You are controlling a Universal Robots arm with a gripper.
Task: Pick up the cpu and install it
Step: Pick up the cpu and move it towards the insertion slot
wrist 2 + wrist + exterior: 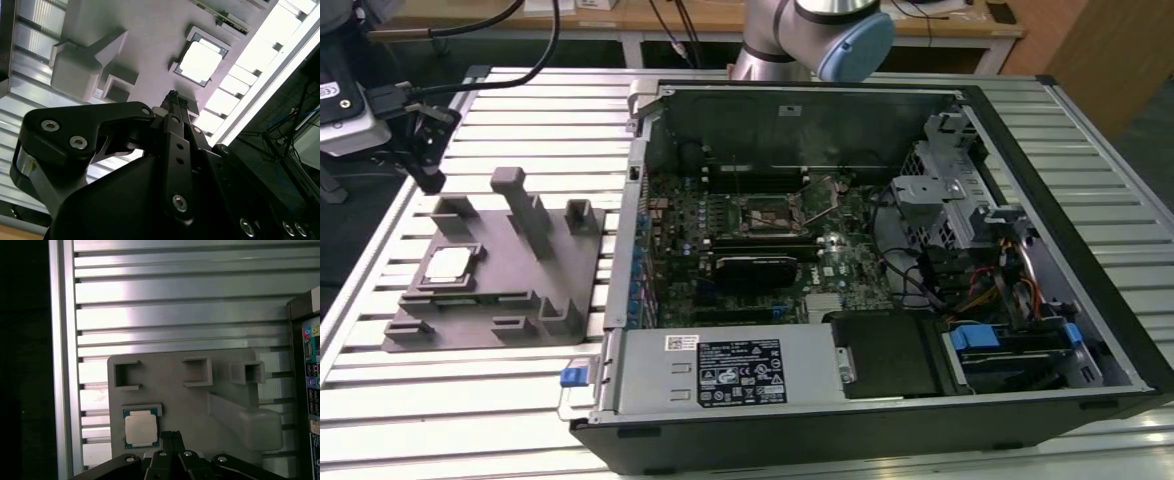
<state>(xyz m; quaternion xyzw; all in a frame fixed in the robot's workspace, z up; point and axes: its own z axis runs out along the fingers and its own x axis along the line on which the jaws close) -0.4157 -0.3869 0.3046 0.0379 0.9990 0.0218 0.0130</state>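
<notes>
The cpu point(450, 265), a small square chip with a pale metal top, lies flat in a shallow recess of the grey moulded tray point(520, 290) at the exterior view's left. My gripper point(430, 180) hangs in the air above the tray, a little beyond the cpu, touching nothing. In both wrist views the two thin dark fingers are pressed together, shut on nothing. The gripper point(174, 95) ends just short of the cpu point(200, 61) in the second wrist view. The gripper point(171, 434) sits beside the cpu point(141, 430) in the first wrist view.
An open computer case point(1087, 330) lies to the exterior view's right of the tray, with a green motherboard and its dark square socket point(767, 213), frame lever raised. Upright posts point(514, 190) rise from the tray. Everything rests on a slatted aluminium table point(454, 420).
</notes>
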